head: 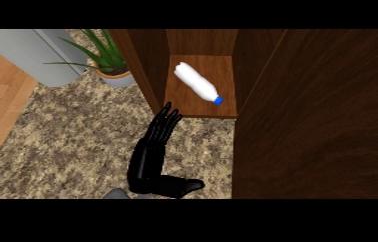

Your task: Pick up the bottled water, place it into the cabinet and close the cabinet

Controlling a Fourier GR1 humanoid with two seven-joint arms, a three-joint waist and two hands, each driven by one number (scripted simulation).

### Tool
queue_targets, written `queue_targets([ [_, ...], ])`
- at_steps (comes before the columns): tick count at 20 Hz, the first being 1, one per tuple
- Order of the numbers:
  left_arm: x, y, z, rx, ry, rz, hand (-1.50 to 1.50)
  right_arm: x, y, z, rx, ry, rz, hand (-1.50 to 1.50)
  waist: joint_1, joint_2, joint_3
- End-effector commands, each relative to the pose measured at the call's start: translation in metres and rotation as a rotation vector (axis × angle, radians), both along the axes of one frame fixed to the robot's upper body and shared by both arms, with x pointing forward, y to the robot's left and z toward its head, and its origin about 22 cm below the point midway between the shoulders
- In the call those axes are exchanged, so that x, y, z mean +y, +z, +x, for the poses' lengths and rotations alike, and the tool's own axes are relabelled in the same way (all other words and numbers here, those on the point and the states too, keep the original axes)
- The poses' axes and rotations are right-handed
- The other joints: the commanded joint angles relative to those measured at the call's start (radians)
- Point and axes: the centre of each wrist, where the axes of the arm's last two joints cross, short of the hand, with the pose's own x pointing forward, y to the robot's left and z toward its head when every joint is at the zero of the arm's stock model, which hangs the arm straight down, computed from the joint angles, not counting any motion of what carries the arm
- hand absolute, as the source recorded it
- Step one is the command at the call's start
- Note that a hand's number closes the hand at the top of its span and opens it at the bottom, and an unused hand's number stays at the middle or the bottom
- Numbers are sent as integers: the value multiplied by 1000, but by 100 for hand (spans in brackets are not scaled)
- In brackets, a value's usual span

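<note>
The bottled water (196, 81) is seen lying on its side on the shelf (221, 66) inside the open cabinet (148, 68), its blue cap turned toward the front right corner, while the dark cabinet door (310, 116) is swung out at the right. The left hand (148, 161) is laid flat above the speckled rug (74, 136), holding nothing, fingers stretched straight with their tips at the shelf's front left edge and thumb spread to the right. A potted plant (109, 61) is set just left of the cabinet.
</note>
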Motion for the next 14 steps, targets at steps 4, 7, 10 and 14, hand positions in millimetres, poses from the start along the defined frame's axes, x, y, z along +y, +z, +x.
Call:
queue_targets([
  [4, 57, 1, -57, 3, 0, -14, -150, -5, 35, 10, -74, 288, -230, 150, 26, -1, -1],
  [7, 78, 1, -69, -29, 3, -2, -150, -3, 37, 17, -126, 423, -295, 150, 22, -6, -3],
  [10, 106, 9, -77, -60, 15, 10, -150, 2, 51, 19, -151, 478, -334, 150, 20, -8, -6],
  [14, 137, 18, -98, -67, 15, 26, -150, 9, 53, 26, -184, 499, -325, 150, 41, 0, -6],
])
